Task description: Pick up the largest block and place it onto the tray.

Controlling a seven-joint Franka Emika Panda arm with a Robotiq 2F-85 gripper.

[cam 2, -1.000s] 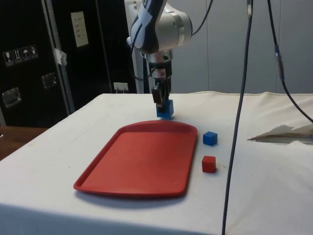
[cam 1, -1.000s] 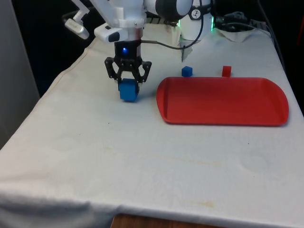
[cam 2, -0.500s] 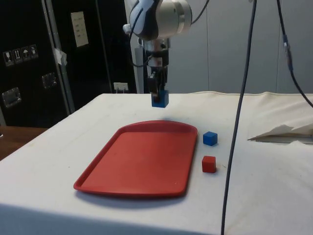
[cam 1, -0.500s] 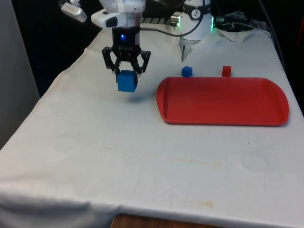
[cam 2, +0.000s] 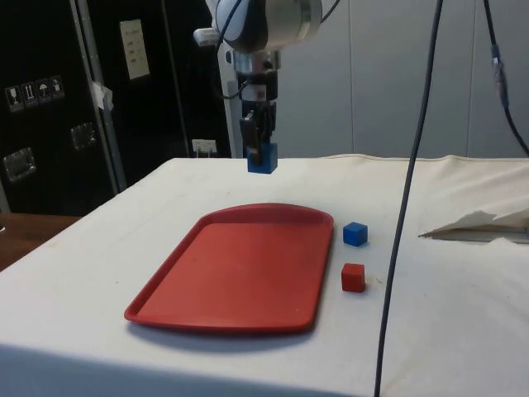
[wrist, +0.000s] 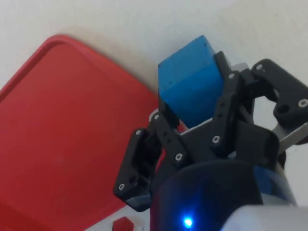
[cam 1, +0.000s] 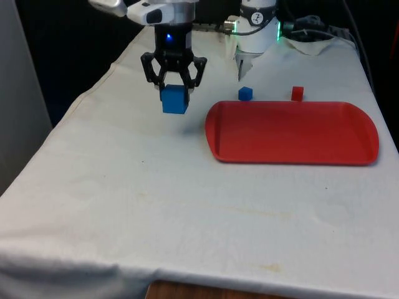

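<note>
Pointing straight down, pincer [cam 1: 174,89] pinching large blue block [cam 1: 174,99], raised above cloth, beside red tray [cam 1: 292,132]

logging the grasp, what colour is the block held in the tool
Blue: the large blue cube held by the tool, clearest in the front view.

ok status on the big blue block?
Gripper shut on large blue block, held above the cloth. Red tray beside it, bare. Path looks open.

Hidden and cropped parts

The gripper [cam 1: 174,80] covers the large blue block's [cam 1: 174,99] upper part; in the wrist view the red tray [wrist: 62,144] and small red block [wrist: 123,224] run past the edge.
</note>
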